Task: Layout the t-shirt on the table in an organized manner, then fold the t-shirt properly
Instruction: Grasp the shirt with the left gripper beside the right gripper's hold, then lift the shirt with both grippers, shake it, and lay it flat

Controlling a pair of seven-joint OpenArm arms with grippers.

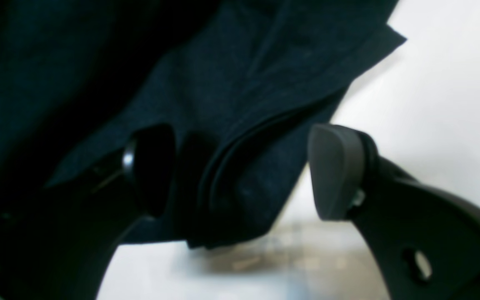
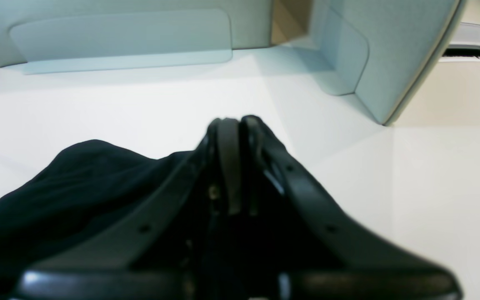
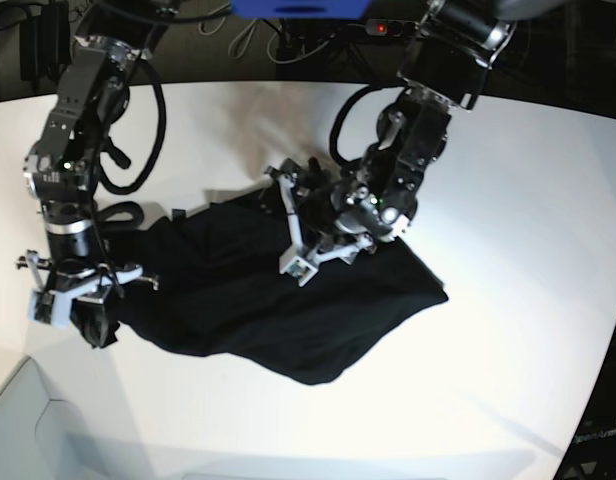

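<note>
The black t-shirt [image 3: 248,310] lies crumpled across the middle of the white table [image 3: 508,200]. My left gripper [image 3: 298,235] hovers over its upper middle, jaws open. In the left wrist view a folded hem of the t-shirt [image 1: 231,166] sits between the open fingers, the grey pad [image 1: 336,171] clear of the cloth on the right over the table [image 1: 431,104]. My right gripper [image 3: 88,325] is at the shirt's left corner. In the right wrist view its fingers [image 2: 228,166] are pressed together, and the t-shirt [image 2: 77,187] bunches up against them from the left.
Pale grey-green padded panels [image 2: 119,33] stand along the top of the right wrist view, with another [image 2: 390,50] at the right. A light grey panel [image 3: 28,420] shows at the base view's bottom left. Cables [image 3: 258,40] lie behind the table's back edge.
</note>
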